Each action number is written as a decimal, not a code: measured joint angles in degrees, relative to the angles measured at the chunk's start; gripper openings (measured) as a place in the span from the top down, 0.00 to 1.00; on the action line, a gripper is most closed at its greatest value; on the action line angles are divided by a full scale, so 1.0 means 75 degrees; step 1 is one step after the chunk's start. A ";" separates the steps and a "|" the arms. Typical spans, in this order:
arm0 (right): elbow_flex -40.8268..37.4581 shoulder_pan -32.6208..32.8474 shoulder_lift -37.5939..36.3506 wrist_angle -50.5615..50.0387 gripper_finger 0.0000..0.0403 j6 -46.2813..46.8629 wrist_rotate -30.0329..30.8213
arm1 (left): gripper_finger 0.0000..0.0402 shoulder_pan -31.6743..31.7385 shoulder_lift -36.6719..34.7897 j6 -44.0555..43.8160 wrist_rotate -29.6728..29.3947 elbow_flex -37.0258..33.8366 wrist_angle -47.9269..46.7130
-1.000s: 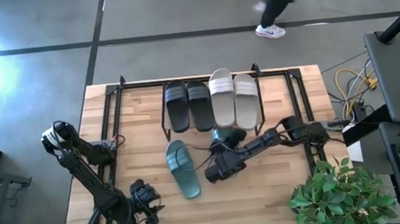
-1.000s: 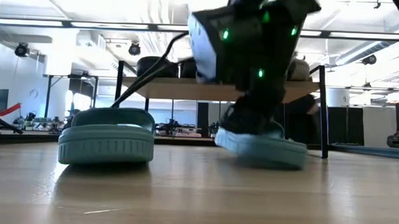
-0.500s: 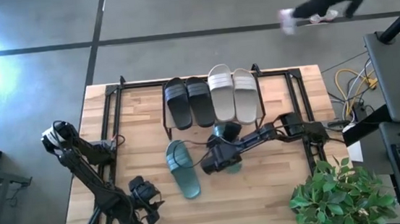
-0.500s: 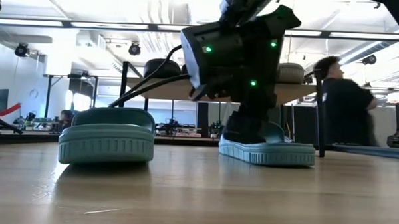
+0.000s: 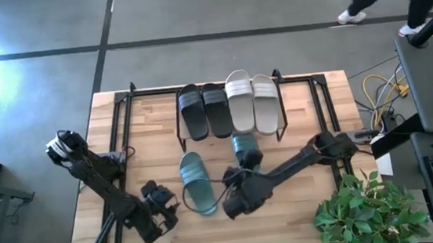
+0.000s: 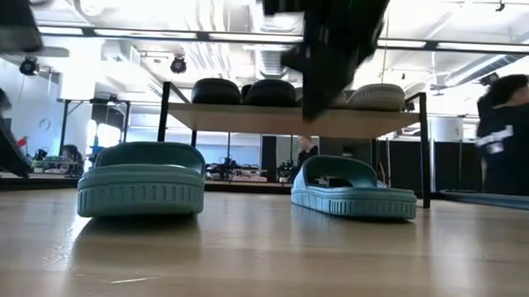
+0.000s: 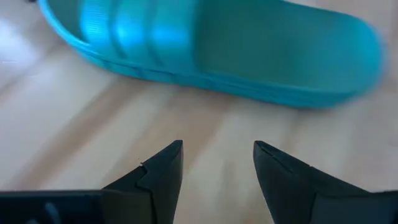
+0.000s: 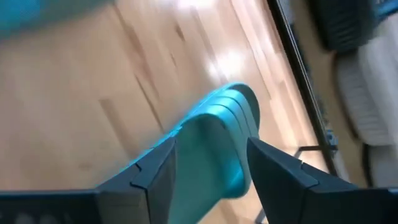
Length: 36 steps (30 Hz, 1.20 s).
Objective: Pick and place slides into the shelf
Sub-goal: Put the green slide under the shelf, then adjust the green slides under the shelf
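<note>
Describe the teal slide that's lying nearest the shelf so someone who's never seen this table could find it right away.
Start at the shelf, the low black-framed rack at the table's far edge that carries the black pair and the white pair on top. On the tabletop just in front of the white pair lies the teal slide. Its twin, the other teal slide, lies farther out, toward the left gripper.

Matt teal slides (image 5: 198, 184); wood tabletop (image 5: 301, 98), slight sheen.
</note>
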 joint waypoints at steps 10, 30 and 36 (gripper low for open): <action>0.1199 0.0357 -0.1129 -0.1097 0.67 0.1261 0.0115 | 0.74 0.1706 0.0003 0.2666 0.0033 -0.1366 0.2877; -0.0159 0.0349 -0.1595 -0.1011 0.79 0.1950 -0.3433 | 0.88 0.3723 -0.0500 0.5560 0.2461 -0.1541 0.5013; -0.1849 0.0286 -0.1598 0.0639 0.93 0.2533 -0.5677 | 0.88 0.2663 -0.0642 0.4511 0.3443 -0.1354 0.6491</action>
